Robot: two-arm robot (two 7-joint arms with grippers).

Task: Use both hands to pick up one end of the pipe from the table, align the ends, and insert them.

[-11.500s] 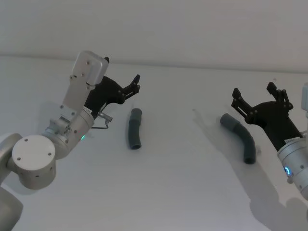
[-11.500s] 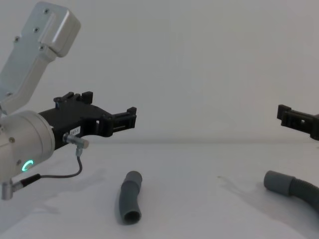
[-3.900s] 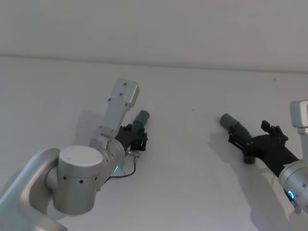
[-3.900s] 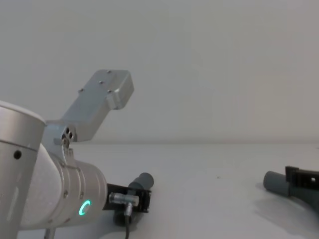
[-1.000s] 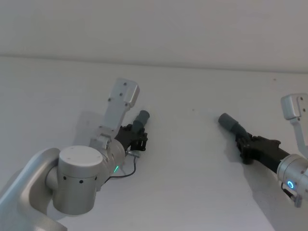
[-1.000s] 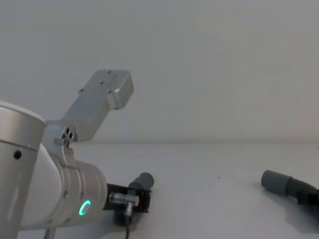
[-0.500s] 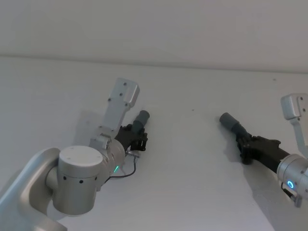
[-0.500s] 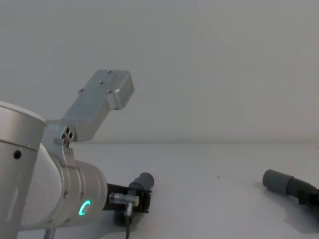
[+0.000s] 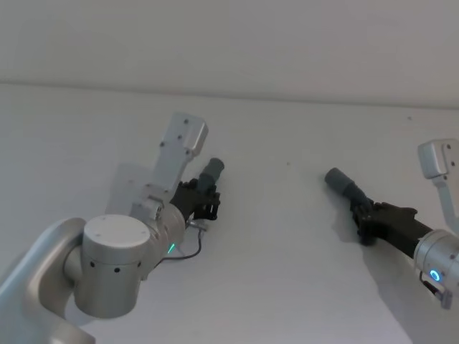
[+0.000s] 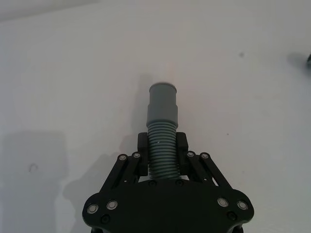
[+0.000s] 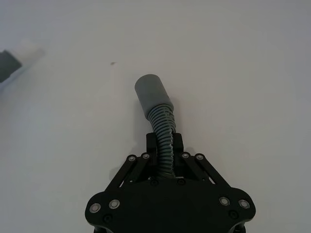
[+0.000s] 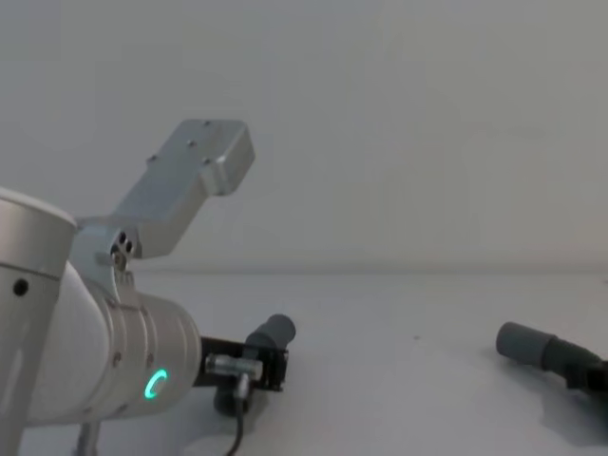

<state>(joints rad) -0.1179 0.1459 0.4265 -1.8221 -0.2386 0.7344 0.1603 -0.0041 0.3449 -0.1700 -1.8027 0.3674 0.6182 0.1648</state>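
Two pipe pieces, well apart in the head view: left piece [image 9: 211, 174] centre-left, right piece [image 9: 343, 184] toward the right edge, white table [image 9: 287, 251] beneath. Left gripper [image 10: 162, 145] pinches the ribbed body, left cuff [image 10: 163, 99] jutting beyond the jaws. Right gripper [image 11: 164, 143] likewise clamps ribs behind the right cuff [image 11: 152, 96].

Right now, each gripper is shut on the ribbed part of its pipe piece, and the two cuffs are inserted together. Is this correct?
No, the cuffs are not joined. The head view shows the left cuff and the right cuff far apart, bare table between them. The left gripper and the right gripper are each shut on the pipe at its ribbed part.
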